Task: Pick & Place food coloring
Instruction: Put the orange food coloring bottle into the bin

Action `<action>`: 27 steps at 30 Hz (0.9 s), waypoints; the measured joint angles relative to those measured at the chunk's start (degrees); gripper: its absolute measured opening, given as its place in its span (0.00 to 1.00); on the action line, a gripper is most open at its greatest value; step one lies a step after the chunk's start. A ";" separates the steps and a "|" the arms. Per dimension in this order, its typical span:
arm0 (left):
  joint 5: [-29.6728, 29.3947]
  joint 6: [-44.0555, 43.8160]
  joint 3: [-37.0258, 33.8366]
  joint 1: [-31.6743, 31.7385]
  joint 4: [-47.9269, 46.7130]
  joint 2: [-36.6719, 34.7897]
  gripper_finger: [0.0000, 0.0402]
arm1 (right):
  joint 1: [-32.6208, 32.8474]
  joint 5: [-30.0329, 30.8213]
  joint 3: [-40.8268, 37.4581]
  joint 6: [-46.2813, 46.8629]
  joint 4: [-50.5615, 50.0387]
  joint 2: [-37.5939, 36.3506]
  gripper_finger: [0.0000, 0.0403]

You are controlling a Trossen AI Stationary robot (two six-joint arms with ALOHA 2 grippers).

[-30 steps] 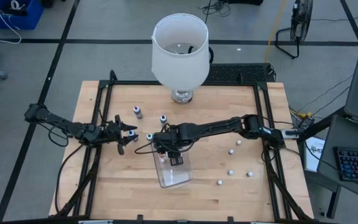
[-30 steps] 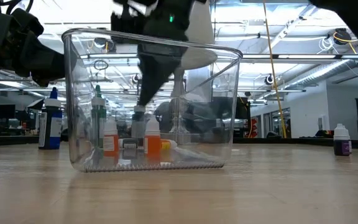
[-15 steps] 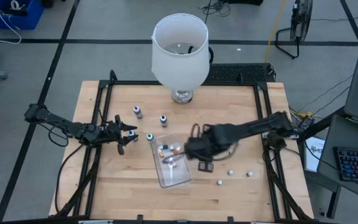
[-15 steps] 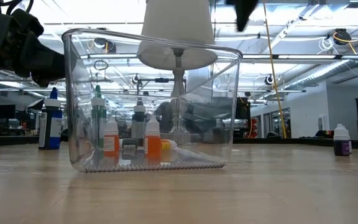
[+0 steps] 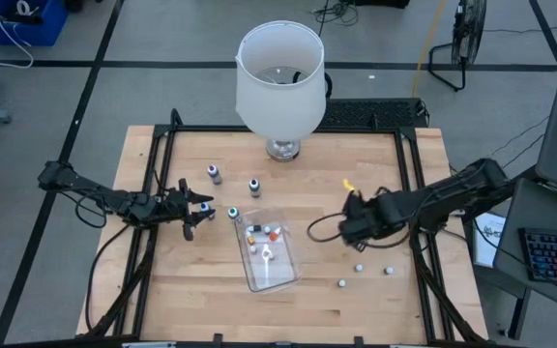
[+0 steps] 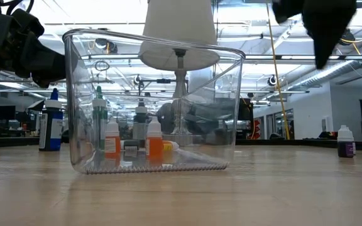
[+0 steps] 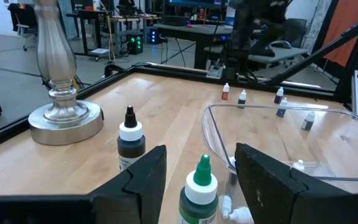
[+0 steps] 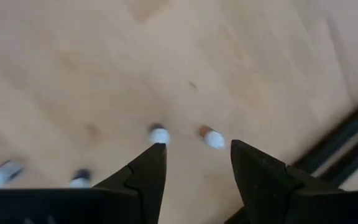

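Several food coloring bottles [image 5: 262, 233] lay in the clear tray [image 5: 280, 280], others waited on the table [image 5: 375, 309], while the right gripper [image 5: 348, 230] hovered open, empty, far from the left-parked left gripper [image 5: 201, 209], also empty

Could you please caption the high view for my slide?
Right gripper heads toward loose food coloring bottles; several already sit in the clear tray.

Several food coloring bottles [image 5: 262, 233] inside clear tray [image 5: 280, 276], two orange upright. Four dark bottles [image 5: 215, 173] upright on bench, left; white-capped ones [image 5: 359, 268] scattered right.
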 joint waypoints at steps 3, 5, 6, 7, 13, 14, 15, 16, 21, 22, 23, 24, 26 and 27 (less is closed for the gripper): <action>-0.01 0.00 0.00 -0.01 0.00 0.00 0.48 | -1.18 -0.06 -7.11 4.51 0.16 -4.40 0.41; 0.01 0.00 0.00 0.00 0.00 0.00 0.48 | -1.91 -0.20 -11.64 6.64 1.24 -7.13 0.41; 0.01 0.00 -0.02 -0.02 0.00 0.00 0.48 | -2.33 -0.51 -13.76 7.41 1.90 -8.29 0.41; 0.01 0.00 -0.01 0.01 0.00 0.00 0.48 | -2.68 -1.26 -15.88 8.03 2.91 -9.36 0.41; 0.01 0.00 0.00 0.01 0.00 0.00 0.48 | -5.25 -5.41 -27.23 7.43 14.99 -13.33 0.41; 0.01 0.00 -0.02 -0.01 0.00 0.00 0.48 | -5.79 -6.02 -28.68 6.62 17.39 -13.54 0.41; 0.00 0.00 -0.02 0.00 0.00 0.00 0.48 | -6.32 -6.45 -29.95 5.65 19.37 -13.57 0.41; 0.01 0.00 -0.02 -0.01 0.00 0.00 0.48 | -6.88 -6.93 -31.02 4.86 21.14 -13.56 0.41; -0.01 0.00 -0.02 -0.02 0.00 0.00 0.48 | -10.21 -7.43 -33.43 1.75 24.54 -13.57 0.41; -0.01 0.00 -0.02 0.01 0.00 0.00 0.48 | -10.89 -7.42 -33.52 1.04 24.51 -13.57 0.41; 0.01 0.00 -0.02 0.01 0.00 0.00 0.48 | -11.47 -7.39 -33.52 0.41 24.49 -13.57 0.41; -0.01 0.00 -0.02 -0.01 0.00 0.00 0.48 | -11.98 -7.37 -33.52 -0.14 24.57 -13.57 0.41; 0.00 0.00 -0.02 0.01 0.00 0.00 0.48 | -12.81 -7.43 -33.52 -1.10 24.96 -13.57 0.41; 0.00 0.00 -0.02 0.00 0.00 0.00 0.48 | -13.14 -7.48 -33.52 -1.59 25.23 -13.57 0.41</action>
